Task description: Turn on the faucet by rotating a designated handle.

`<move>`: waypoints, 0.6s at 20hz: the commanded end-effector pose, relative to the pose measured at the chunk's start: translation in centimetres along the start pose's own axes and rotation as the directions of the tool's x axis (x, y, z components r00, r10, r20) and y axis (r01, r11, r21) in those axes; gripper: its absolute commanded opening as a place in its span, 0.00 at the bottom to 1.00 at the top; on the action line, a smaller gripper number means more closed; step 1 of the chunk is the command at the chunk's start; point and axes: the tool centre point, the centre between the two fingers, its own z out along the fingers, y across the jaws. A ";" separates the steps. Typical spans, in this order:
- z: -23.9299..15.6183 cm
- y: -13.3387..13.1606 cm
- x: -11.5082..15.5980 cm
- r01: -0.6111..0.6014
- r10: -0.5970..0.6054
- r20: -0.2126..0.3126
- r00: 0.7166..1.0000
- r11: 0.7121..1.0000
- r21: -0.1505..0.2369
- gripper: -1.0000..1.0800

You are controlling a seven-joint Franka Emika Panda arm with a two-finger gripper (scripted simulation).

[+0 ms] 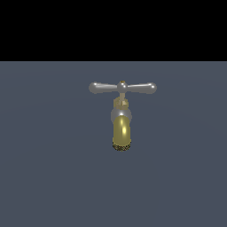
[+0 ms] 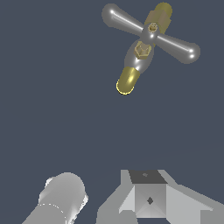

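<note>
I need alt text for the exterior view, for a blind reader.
A small brass faucet stands alone on a plain grey-blue surface, spout toward the camera. Its silver handle lies level across the top; no robot arm shows.

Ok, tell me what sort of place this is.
Most likely a bare simulated test scene, not a real room: a lone faucet with its crossbar handle stands on a flat, featureless grey floor under a plain black backdrop.

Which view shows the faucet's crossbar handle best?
The exterior view: the handle appears level and side-on, both knobbed arms clear above the spout. The wrist view shows it from above, slanted across the stem, also whole.
</note>
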 end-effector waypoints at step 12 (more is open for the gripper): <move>5.4 5.1 1.7 0.302 -0.302 0.008 0.953 0.953 -0.008 0.00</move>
